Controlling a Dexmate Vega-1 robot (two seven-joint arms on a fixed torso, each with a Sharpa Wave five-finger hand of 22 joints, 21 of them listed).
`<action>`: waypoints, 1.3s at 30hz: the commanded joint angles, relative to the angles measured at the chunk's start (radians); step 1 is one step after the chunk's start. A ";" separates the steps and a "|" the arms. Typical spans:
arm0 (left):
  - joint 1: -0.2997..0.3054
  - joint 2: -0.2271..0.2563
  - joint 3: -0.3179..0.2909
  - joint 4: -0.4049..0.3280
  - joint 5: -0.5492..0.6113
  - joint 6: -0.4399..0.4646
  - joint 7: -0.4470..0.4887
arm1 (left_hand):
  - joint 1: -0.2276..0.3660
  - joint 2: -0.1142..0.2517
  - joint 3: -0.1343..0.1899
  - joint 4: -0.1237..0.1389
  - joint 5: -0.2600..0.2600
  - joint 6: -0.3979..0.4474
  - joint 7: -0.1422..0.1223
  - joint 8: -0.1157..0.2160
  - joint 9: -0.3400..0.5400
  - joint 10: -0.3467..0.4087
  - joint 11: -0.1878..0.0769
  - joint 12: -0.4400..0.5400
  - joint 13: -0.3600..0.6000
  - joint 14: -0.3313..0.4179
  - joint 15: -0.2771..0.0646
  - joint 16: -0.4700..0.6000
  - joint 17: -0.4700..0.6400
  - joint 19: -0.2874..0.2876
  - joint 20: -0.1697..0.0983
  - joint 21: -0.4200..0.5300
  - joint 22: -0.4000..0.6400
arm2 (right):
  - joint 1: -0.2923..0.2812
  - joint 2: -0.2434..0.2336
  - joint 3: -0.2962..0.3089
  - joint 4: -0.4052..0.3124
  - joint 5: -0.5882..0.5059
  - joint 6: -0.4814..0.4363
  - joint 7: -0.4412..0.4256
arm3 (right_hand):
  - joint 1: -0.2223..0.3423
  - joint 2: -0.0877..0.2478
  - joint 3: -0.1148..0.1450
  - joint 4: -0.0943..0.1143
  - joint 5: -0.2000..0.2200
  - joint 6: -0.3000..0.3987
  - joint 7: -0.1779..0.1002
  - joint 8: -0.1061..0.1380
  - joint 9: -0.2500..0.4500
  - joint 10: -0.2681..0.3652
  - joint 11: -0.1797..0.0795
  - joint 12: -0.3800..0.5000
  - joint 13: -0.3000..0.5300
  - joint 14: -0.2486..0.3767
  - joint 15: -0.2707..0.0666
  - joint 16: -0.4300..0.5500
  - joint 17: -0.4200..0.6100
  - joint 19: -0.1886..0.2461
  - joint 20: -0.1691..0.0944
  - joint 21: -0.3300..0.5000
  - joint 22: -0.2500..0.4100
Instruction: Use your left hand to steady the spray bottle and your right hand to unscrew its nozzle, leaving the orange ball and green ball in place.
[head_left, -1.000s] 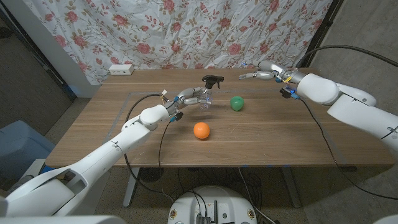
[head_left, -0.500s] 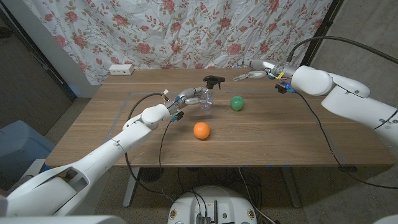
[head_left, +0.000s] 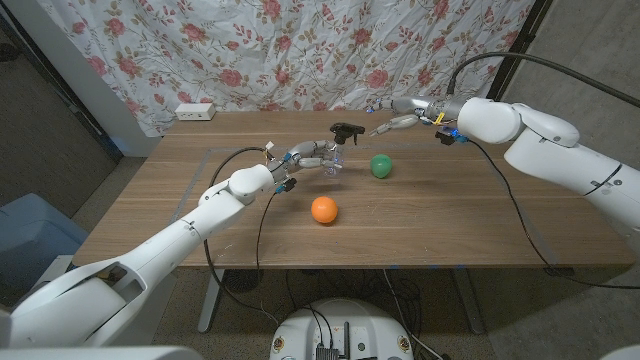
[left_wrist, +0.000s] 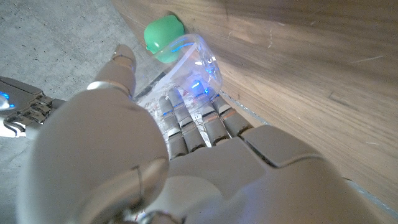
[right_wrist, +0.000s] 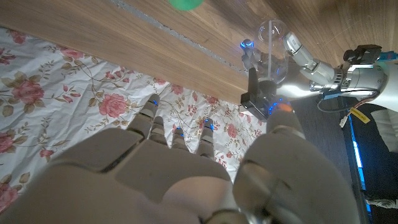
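One clear spray bottle (head_left: 333, 158) stands upright mid-table, gripped by the left hand (head_left: 306, 156); contents cannot be told. The right hand (head_left: 396, 122) hovers near its black nozzle (head_left: 343, 128), fingers apart, grasping nothing. Two balls: green ball (head_left: 380, 166) just beside the bottle, orange ball (head_left: 323, 209) nearer the front edge.

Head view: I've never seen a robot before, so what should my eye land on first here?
Mid-table, the left hand grips a clear spray bottle with a black nozzle. The right hand hovers open beside that nozzle, not touching it. An orange ball lies nearer the front edge, a green ball right of the bottle.
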 joint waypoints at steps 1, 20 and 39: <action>-0.005 0.002 0.007 -0.005 0.011 0.006 -0.007 | 0.016 0.036 -0.004 -0.001 0.003 0.004 0.001 0.006 0.001 0.011 -0.007 0.010 0.006 0.001 -0.150 -0.003 -0.001 -0.002 -0.061 -0.001 0.005 | 0.023 0.028 -0.021 0.015 -0.054 0.016 0.034 | 0.028 0.001 0.012 -0.001 -0.002 0.021 -0.006 0.011 0.007 -0.005 -0.001 0.007 0.002 0.006 0.002 0.005 0.003 -0.002 0.001 0.004 0.003; 0.008 0.009 0.010 -0.034 0.022 0.014 0.000 | 0.017 0.041 -0.008 -0.003 0.004 0.004 0.002 0.012 -0.004 0.014 -0.008 0.010 0.013 0.002 -0.150 -0.006 -0.002 -0.002 -0.062 -0.001 0.005 | -0.008 0.057 -0.015 0.017 -0.072 0.032 -0.003 | 0.114 -0.001 0.045 -0.001 -0.016 0.118 -0.042 0.068 0.024 0.021 -0.006 0.020 0.004 0.033 -0.007 0.019 0.003 0.023 -0.006 0.010 0.003; 0.006 0.013 0.017 -0.039 0.030 0.016 -0.014 | 0.018 0.046 -0.008 -0.004 0.006 0.001 0.000 0.016 -0.009 0.014 -0.008 0.010 0.018 0.004 -0.149 -0.009 -0.003 -0.002 -0.060 -0.001 0.005 | -0.060 0.079 0.002 0.010 -0.076 0.040 -0.088 | 0.185 0.010 0.072 0.003 -0.024 0.241 -0.067 0.141 0.041 0.075 -0.027 0.033 0.003 0.079 -0.034 0.040 0.010 0.061 -0.017 0.016 0.003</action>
